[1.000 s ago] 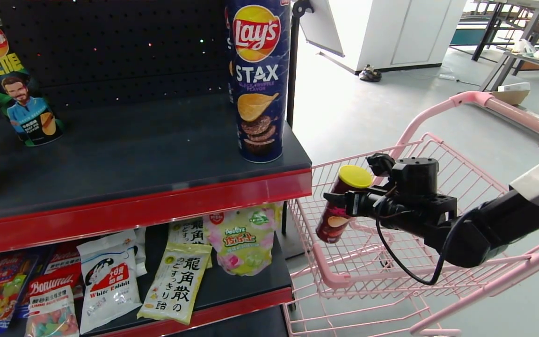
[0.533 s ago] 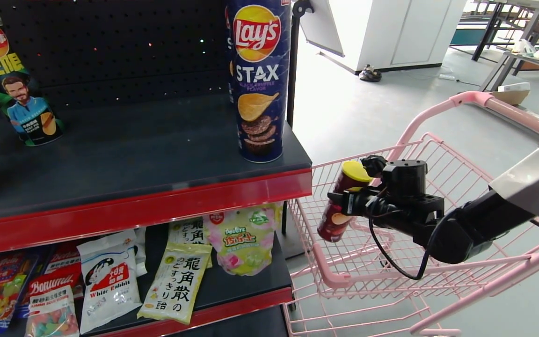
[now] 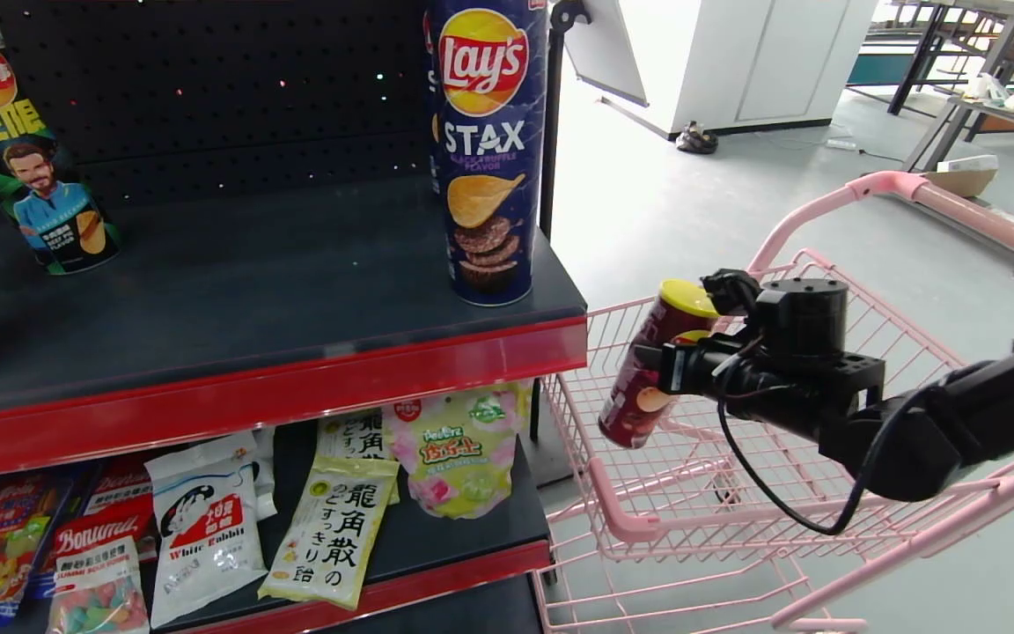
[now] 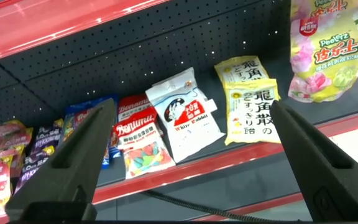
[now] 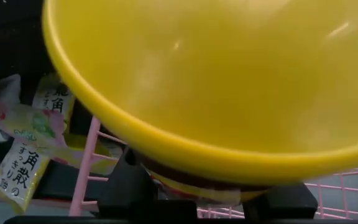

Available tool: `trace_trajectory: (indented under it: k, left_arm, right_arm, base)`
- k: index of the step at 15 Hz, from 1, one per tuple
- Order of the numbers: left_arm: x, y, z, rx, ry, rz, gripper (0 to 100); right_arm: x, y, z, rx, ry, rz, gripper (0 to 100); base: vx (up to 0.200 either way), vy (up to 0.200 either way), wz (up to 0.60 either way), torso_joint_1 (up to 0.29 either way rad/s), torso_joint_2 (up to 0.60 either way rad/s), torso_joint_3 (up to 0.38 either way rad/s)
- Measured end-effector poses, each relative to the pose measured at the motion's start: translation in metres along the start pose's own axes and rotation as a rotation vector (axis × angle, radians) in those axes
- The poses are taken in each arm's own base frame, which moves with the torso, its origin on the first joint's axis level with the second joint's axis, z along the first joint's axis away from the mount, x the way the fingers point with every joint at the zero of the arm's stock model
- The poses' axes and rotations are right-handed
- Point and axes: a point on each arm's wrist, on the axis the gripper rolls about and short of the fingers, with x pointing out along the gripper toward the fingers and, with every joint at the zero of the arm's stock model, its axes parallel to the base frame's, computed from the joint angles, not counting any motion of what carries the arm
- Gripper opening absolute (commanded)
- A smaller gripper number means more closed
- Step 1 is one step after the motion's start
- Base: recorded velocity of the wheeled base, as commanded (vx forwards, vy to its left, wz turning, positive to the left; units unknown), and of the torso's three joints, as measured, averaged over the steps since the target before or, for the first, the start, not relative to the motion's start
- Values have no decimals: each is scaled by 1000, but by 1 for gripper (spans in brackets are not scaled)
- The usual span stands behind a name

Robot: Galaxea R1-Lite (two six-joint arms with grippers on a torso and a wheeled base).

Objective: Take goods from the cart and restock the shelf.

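Canister (image 3: 635, 409) (yellow lid, tilted) in the grip of right end effector (image 3: 653, 366), above pink cart (image 3: 620, 521).

We see bold lettering on the tall dark-blue crisp tube (image 3: 485, 158) and the white sweet bag (image 3: 205, 528); the dark-red can (image 3: 639, 409) bears print too small to read.

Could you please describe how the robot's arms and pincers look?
The right arm is black with a pale grey upper segment, a black cylindrical block at the wrist and a black cable looping below. The right pincer is black; the left pincer has two dark, tapering fingers.
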Motion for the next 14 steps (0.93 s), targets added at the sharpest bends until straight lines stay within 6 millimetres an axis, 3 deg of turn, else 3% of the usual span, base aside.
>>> trace_trajectory:
  k: [4,8,11,14]
  left_arm:
    - [1,-1,-2,0,2,-8,100]
    - [3,-2,-5,-3,14,-11,100]
    - [6,-4,-10,-11,21,-41,100]
    - [6,-5,-10,-13,14,-69,100]
  right_arm:
    - [-57,-5,38,-109,-56,-38,0]
    - [-139,-6,72,-227,-126,-145,0]
    - [-204,-5,73,-262,-111,-196,0]
    - [-263,-6,54,-292,-86,-265,0]
  base:
    - [0,0,0,0,0,0]
    - [0,0,0,0,0,0]
    - [0,0,0,0,0,0]
    - [0,0,0,0,0,0]
